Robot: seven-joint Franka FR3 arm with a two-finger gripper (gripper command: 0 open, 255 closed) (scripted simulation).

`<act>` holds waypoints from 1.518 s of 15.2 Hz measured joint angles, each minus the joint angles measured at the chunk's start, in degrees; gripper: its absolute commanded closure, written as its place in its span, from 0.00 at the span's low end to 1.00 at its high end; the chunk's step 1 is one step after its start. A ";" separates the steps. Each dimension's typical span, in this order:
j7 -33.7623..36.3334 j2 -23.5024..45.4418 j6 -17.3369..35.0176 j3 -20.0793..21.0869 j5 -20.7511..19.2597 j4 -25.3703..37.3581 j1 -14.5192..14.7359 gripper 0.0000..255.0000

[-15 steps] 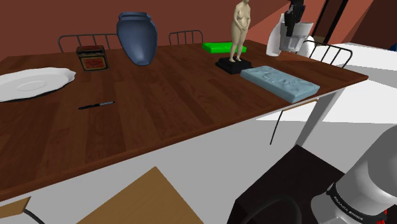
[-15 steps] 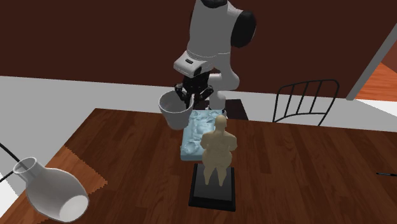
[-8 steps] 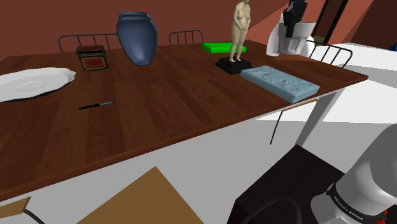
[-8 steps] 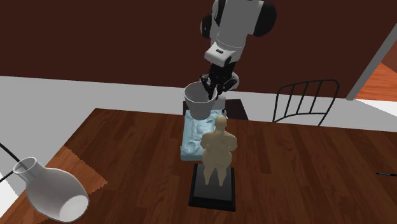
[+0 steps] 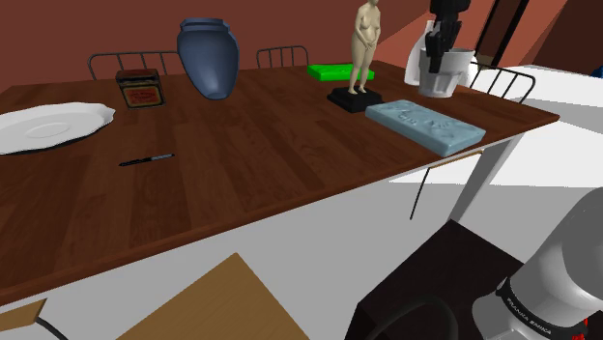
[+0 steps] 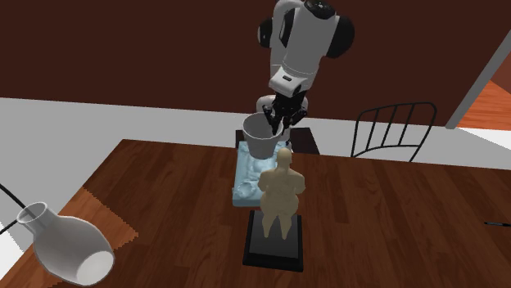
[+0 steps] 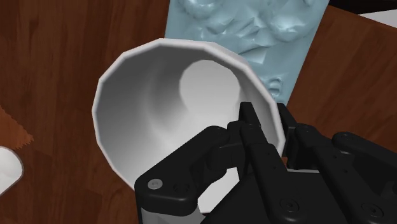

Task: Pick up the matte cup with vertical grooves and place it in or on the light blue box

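A white cup (image 6: 260, 140) with a flared rim hangs in the air, upright. My black gripper (image 6: 275, 123) is shut on the cup's rim, one finger inside and one outside. In the wrist view the cup (image 7: 165, 108) opens toward the camera and the gripper (image 7: 267, 121) pinches its wall. The light blue box (image 6: 252, 178), flat with a bumpy top, lies on the dark wooden table (image 6: 164, 188). The cup hovers above the box's far end in the second exterior view. In the shoulder view the cup (image 5: 449, 73) and gripper (image 5: 440, 43) hang beyond the box (image 5: 425, 126).
A tan statue (image 5: 364, 53) on a black base stands next to the box. Also on the table are a blue vase (image 5: 208, 56), a green block (image 5: 338, 70), a tin (image 5: 138, 89), a pen (image 5: 145, 159) and a white plate (image 5: 48, 126). A white vase (image 6: 70, 245) stands upright. Wire chairs (image 6: 393, 131) ring the table.
My gripper has carried the cup toward the second exterior view's right, over the box's far end, and lowered it a little. The grip has stayed the same.
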 measured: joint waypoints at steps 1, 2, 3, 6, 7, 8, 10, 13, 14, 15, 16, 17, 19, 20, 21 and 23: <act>0.09 -0.15 0.61 -0.05 -0.01 -0.77 -0.01 1.00; 0.31 -0.55 1.47 -0.05 -0.03 -2.04 0.00 1.00; 0.36 -0.58 2.24 -0.14 -0.06 -2.84 -0.03 1.00; 0.78 -1.09 4.34 -0.23 -0.11 -5.48 -0.04 1.00; 0.97 -1.26 5.02 -0.22 -0.11 -6.36 -0.02 1.00; 1.18 -1.53 5.80 -0.22 -0.13 -7.44 -0.01 1.00; 1.45 -1.95 7.46 -0.32 -0.21 -9.54 -0.05 1.00; 1.53 -2.08 8.14 -0.36 -0.24 -10.23 -0.05 1.00; 1.52 -2.08 8.18 -0.37 -0.25 -10.26 -0.06 1.00; 1.54 -2.06 8.23 -0.37 -0.25 -10.33 -0.06 1.00; 1.55 -2.04 8.25 -0.38 -0.25 -10.36 -0.06 1.00; 1.54 -2.07 8.24 -0.36 -0.24 -10.33 -0.05 1.00; 1.53 -2.08 8.27 -0.38 -0.25 -10.35 -0.07 0.00; 1.52 -2.07 8.29 -0.40 -0.26 -10.39 -0.08 0.00; 1.52 -2.06 8.30 -0.40 -0.27 -10.41 -0.08 0.00; 1.52 -2.05 8.31 -0.41 -0.27 -10.43 -0.08 0.00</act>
